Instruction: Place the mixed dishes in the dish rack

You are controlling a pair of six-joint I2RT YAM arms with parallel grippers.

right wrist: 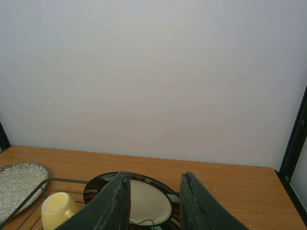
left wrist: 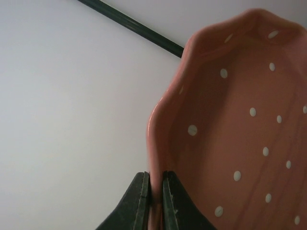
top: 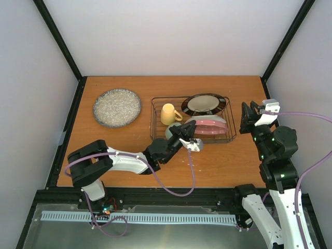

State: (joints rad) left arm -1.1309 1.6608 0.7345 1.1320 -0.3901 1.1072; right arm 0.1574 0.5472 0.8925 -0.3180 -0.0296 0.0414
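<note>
Speckled grey plate (top: 116, 108): lay flat on the table (top: 223, 166), well left of the dish rack (top: 152, 118).
Yellow mug (top: 167, 114): sat inside the rack's left end, handle pointing right.
Left gripper (left wrist: 154, 181): clamped tight on the scalloped rim of the pink dish (top: 210, 128), at the rack's near edge.
Pink dish: white-dotted, lay over the rack's near right part; seating among the prongs could not be told.
Striped-rim plate (top: 205, 104): leaned in the rack's far right part, cream face up.
Right gripper (top: 248, 111): hovered just right of the rack, jaws narrowly parted, gripping nothing.
</note>
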